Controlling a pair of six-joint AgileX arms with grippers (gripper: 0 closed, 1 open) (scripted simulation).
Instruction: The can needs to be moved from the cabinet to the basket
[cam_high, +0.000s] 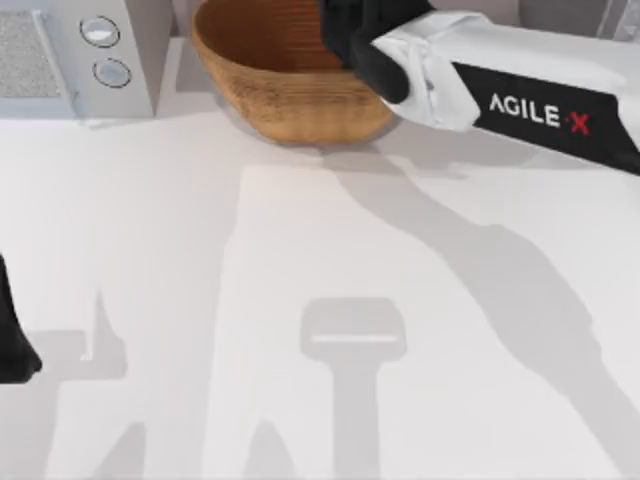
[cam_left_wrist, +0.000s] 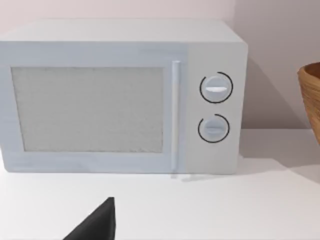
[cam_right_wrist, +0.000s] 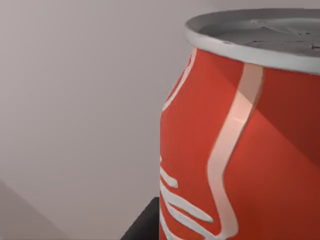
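Because the can (cam_right_wrist: 240, 135) is a thin-walled metal cylinder with a smooth printed skin, I judge it light, stiff enough for a moderate squeeze but easy to dent, and slippery; the best hold is across the middle of its straight side, clear of the rim.

From the top view, my right arm reaches in from the right side of the counter (cam_high: 300, 250) to the far edge, and the right end effector (cam_high: 350, 35) sits over the right part of the basket (cam_high: 265, 90), its dark body covering the rim there. Whether its fingers are clamped or spread I cannot tell. My left arm is parked at the near left edge.

From the left wrist view, a dark tip of the left end effector (cam_left_wrist: 97, 222) hangs above the counter, facing the white appliance (cam_left_wrist: 120, 95) with two round knobs; its fingers' state cannot be made out. A sliver of basket stands beside the appliance.

From the right wrist view, the can stands upright and very close to the camera, lid up, a dark part beside its lower side. It seems carried at the right end effector, though contact is hidden.
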